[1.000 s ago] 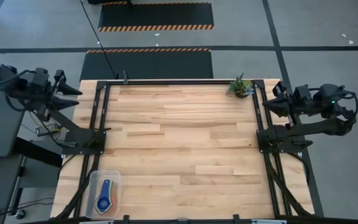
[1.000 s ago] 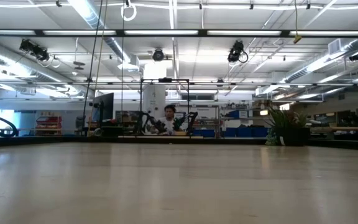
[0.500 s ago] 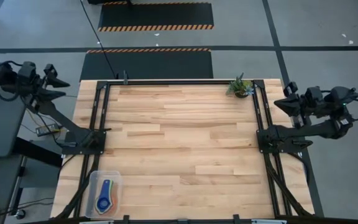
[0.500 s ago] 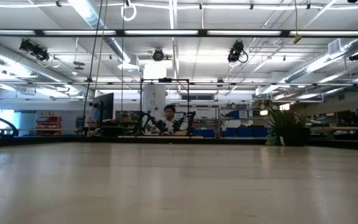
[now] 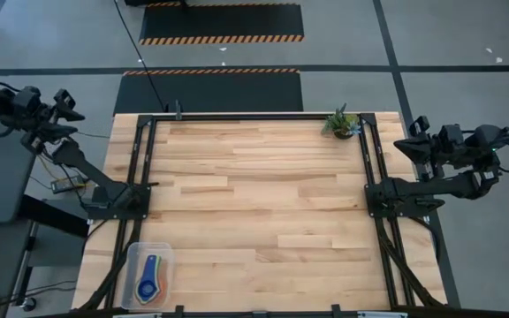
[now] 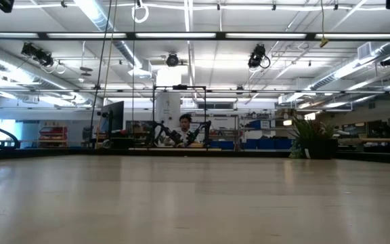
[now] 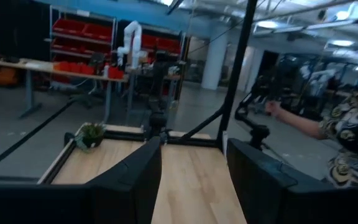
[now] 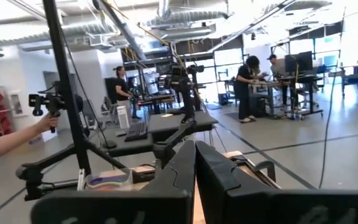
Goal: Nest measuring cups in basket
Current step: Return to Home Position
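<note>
The clear basket point(image 5: 136, 254) stands at the table's near left corner. The measuring cups point(image 5: 148, 286) lie stacked inside it; a blue handle point(image 5: 152, 265) points toward the far edge, and rims of other colours show around the stack. My left gripper point(image 5: 71, 113) is open and empty, beyond the table's far left corner; its fingers also show in the left wrist view point(image 7: 194, 168). My right gripper point(image 5: 409, 141) is shut and empty, beyond the table's right edge, and shows in the right wrist view point(image 8: 196, 168). The low view doesn't show the basket, but shows a bit of each gripper at its top corners.
A small potted plant point(image 5: 343, 124) stands at the far right corner and shows in the low view point(image 6: 310, 139). Black frame rails point(image 5: 144, 159) run along the table's left, right and far sides. People stand in the room beyond; an arm point(image 7: 316, 127) reaches near a stand.
Both arms have drawn back from the table. My left gripper has gone outward past the table's left edge and a little toward the far side. My right gripper has gone outward past the right edge. The basket and the cups have stayed still.
</note>
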Controlling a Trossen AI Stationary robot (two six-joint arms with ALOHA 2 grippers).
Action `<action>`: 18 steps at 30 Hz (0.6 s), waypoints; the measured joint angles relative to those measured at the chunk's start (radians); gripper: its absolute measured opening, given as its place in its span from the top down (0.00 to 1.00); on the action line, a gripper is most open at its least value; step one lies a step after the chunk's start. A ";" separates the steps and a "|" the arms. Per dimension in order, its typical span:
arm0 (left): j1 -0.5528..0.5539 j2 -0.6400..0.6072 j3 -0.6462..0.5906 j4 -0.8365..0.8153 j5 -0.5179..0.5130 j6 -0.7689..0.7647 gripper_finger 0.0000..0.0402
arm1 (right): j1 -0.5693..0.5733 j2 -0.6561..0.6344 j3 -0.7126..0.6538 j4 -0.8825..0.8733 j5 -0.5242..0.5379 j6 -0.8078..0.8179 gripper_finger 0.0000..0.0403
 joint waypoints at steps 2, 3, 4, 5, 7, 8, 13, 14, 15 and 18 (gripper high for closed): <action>0.000 -0.025 0.001 0.000 0.011 0.009 0.53 | 0.000 0.000 0.000 0.001 0.002 -0.009 0.96; 0.000 -0.035 0.001 0.001 0.011 0.014 0.53 | 0.000 0.000 0.000 0.001 0.002 -0.011 0.96; 0.000 -0.045 -0.004 0.001 0.011 0.019 0.53 | 0.000 0.000 0.000 0.001 0.003 -0.010 0.96; 0.000 -0.056 -0.010 0.001 0.012 0.026 0.53 | 0.000 0.000 0.000 0.001 0.007 -0.010 0.96; 0.000 -0.080 -0.028 0.001 0.012 0.035 0.53 | 0.000 0.000 0.000 0.001 0.010 -0.011 0.96; 0.000 -0.091 -0.040 0.000 0.012 0.035 0.53 | 0.000 0.000 0.000 0.001 0.011 -0.011 0.96; 0.010 -0.103 -0.083 -0.019 -0.003 0.037 0.53 | 0.000 0.000 -0.025 0.032 0.018 -0.023 0.96; 0.011 -0.103 -0.094 -0.001 -0.009 0.047 0.53 | 0.000 0.001 -0.035 0.036 0.018 -0.027 0.96; 0.011 -0.103 -0.103 0.014 -0.009 0.054 0.53 | 0.000 0.002 -0.045 0.041 0.018 -0.027 0.96; 0.011 -0.103 -0.144 0.063 -0.007 0.063 0.53 | 0.000 0.002 -0.101 0.103 0.038 -0.012 0.96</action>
